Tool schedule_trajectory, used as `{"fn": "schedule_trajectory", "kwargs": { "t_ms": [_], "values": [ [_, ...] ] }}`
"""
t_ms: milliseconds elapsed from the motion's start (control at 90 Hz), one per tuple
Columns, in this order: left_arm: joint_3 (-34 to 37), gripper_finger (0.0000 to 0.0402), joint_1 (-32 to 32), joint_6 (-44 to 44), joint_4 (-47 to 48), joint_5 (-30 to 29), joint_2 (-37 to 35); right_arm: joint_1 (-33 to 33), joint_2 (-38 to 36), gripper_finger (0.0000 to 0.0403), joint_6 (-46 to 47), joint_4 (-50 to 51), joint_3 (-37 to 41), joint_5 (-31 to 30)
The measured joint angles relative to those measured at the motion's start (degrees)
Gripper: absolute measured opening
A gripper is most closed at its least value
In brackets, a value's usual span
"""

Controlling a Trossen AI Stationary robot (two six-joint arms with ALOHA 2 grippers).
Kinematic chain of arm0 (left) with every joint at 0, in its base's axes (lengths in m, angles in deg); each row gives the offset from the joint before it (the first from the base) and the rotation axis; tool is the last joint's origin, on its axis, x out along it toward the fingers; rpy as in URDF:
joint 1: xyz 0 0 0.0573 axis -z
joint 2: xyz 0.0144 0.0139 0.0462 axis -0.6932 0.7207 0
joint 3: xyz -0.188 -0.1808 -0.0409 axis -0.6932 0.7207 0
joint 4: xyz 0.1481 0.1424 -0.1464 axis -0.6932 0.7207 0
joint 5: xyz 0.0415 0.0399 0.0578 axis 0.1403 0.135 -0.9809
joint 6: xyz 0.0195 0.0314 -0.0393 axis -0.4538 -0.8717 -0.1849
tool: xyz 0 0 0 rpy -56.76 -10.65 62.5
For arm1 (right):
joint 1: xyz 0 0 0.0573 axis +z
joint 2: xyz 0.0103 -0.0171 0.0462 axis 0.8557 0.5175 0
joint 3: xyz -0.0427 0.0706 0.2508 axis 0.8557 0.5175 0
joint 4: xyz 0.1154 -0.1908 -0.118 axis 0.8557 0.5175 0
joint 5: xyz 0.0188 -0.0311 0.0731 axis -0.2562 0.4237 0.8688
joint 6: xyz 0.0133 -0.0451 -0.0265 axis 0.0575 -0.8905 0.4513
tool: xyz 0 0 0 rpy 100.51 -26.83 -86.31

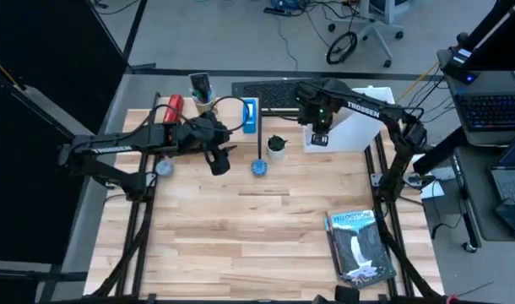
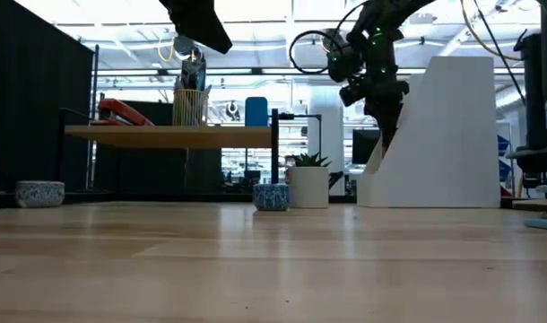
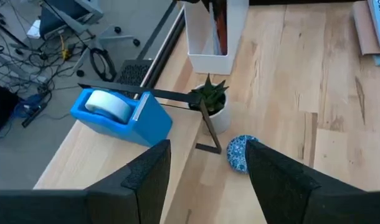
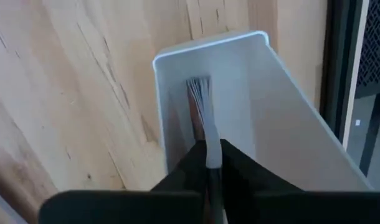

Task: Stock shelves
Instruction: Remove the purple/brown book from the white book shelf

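Observation:
The low wood shelf (image 1: 183,121) (image 2: 166,135) at the far left carries a red stapler (image 1: 173,105), a pencil cup (image 1: 203,95) and a blue tape dispenser (image 3: 118,114). My left gripper (image 3: 205,177) hovers open above the shelf's right end and holds nothing. The white file holder (image 1: 359,127) (image 2: 444,135) stands at the far right. My right gripper (image 4: 209,168) (image 1: 319,138) reaches down into the holder's low end and is shut on a thin brown-covered book (image 4: 199,106). My right gripper pinches the thin book's upper edge (image 4: 207,146) between its two fingers, coming from above and pointing down into the file holder. The book stands on edge between the holder's white walls (image 4: 240,81). Whether its lower end rests on the holder's floor is hidden.
A small potted plant (image 1: 277,145) (image 2: 309,182) and a blue patterned bowl (image 1: 258,168) (image 2: 271,196) sit in front of the shelf's right end. A second bowl (image 1: 164,168) sits at the left. A large book (image 1: 359,247) lies near the right front corner.

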Motion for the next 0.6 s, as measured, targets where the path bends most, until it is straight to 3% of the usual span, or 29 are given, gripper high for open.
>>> {"fn": "schedule_trajectory", "kwargs": {
  "t_ms": [244, 600],
  "values": [
    [0.0, 0.0194, -0.02, -0.04, -0.02, 0.0, 0.0, 1.61, -0.26, 0.0005, 0.4, 3.66, -7.02, -0.37],
    [0.0, 0.0194, 0.0, -0.07, -0.09, 0.0, 0.0, 2.56, -0.37, 0.0006, 4.46, 8.11, -29.68, -0.04]
  ]
}}
